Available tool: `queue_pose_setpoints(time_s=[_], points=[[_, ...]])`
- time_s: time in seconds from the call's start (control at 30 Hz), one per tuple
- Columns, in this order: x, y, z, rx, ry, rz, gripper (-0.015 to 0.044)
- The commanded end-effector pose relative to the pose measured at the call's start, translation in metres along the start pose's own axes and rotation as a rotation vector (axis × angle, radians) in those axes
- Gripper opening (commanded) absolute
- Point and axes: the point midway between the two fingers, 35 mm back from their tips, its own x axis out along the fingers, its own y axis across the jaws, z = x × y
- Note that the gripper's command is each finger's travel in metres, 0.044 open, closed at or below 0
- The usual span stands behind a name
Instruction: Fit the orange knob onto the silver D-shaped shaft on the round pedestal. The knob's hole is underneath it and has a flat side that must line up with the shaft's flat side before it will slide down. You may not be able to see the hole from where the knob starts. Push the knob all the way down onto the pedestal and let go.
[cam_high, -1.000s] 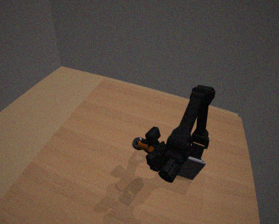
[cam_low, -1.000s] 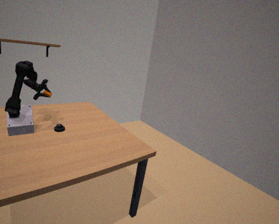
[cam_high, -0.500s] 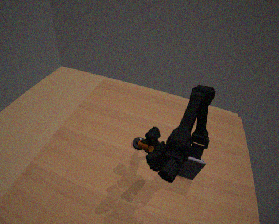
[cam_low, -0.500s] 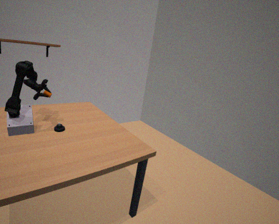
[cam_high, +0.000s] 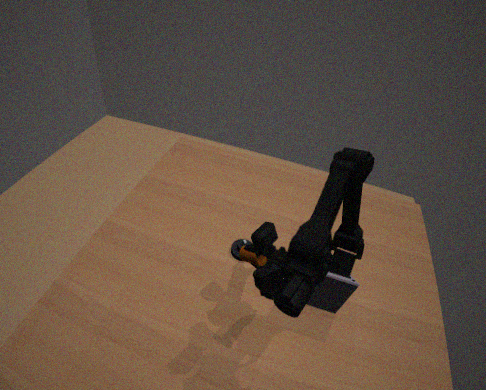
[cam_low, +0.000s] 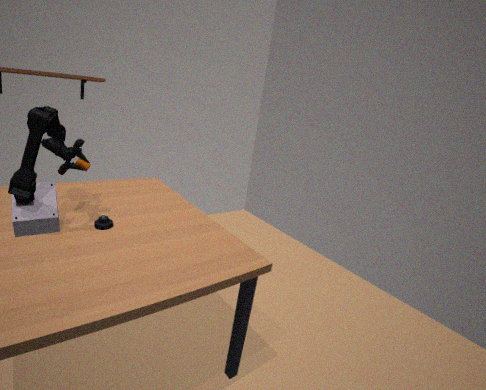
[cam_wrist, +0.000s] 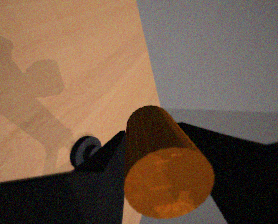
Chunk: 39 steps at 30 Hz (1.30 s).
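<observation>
The orange knob (cam_high: 252, 256) (cam_low: 83, 164) (cam_wrist: 165, 180) is a cylinder held tilted, high above the table. My gripper (cam_high: 260, 255) (cam_low: 79, 163) (cam_wrist: 151, 132) is shut on it. In the wrist view its round near end shows no hole; the far end and the hole are hidden. The round dark pedestal (cam_high: 235, 250) (cam_low: 103, 225) (cam_wrist: 77, 156) stands on the table, below the knob and off to its right in the exterior view. Its short grey shaft (cam_low: 103, 218) points up; its flat side cannot be made out. In the wrist view the left finger partly covers the pedestal.
The wooden table (cam_high: 150, 225) (cam_low: 150, 260) (cam_wrist: 90, 30) carries the arm's pale base block (cam_high: 332, 295) (cam_low: 36, 226), left of the pedestal in the exterior view. A wall shelf (cam_low: 50, 75) is behind the arm. Shadows of the arm fall on the table.
</observation>
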Motion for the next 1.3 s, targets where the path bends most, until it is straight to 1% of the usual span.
queue_pose_setpoints(time_s=[0.0,0.17,1.17,1.27], points=[[0.005,0.004,-0.002,-0.003,0.001,0.057,0.0],[0.015,0.012,-0.002,-0.004,0.0,0.208,0.0],[0.067,0.052,-0.003,-0.002,0.007,0.977,0.0],[0.07,0.055,-0.003,-0.001,0.007,0.999,0.0]])
